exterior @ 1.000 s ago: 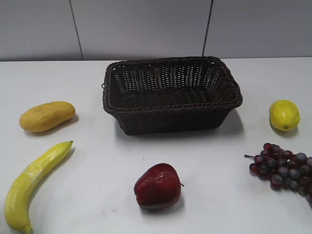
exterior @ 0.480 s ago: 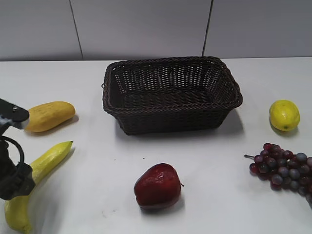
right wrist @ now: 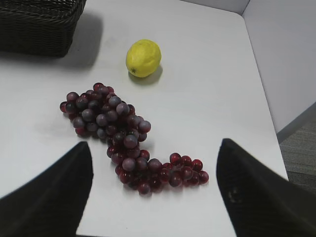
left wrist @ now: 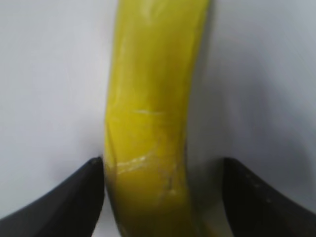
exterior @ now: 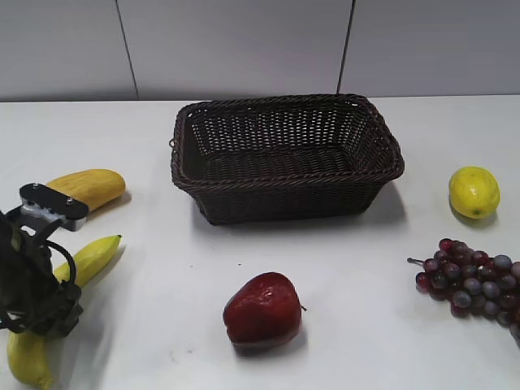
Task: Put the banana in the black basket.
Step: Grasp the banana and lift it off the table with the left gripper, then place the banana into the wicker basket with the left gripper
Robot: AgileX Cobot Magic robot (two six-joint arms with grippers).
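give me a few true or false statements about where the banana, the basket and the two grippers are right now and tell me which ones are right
1. The banana lies on the table, outside the black basket. True.
2. The left gripper has one of its fingers on each side of the banana. True.
3. The black basket holds a lemon. False: the basket is empty; the lemon sits on the table to its right.
4. The right gripper is shut on the grapes. False: it is open above them.

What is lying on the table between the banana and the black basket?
Nothing: in the exterior view only bare white table separates the banana from the black basket.
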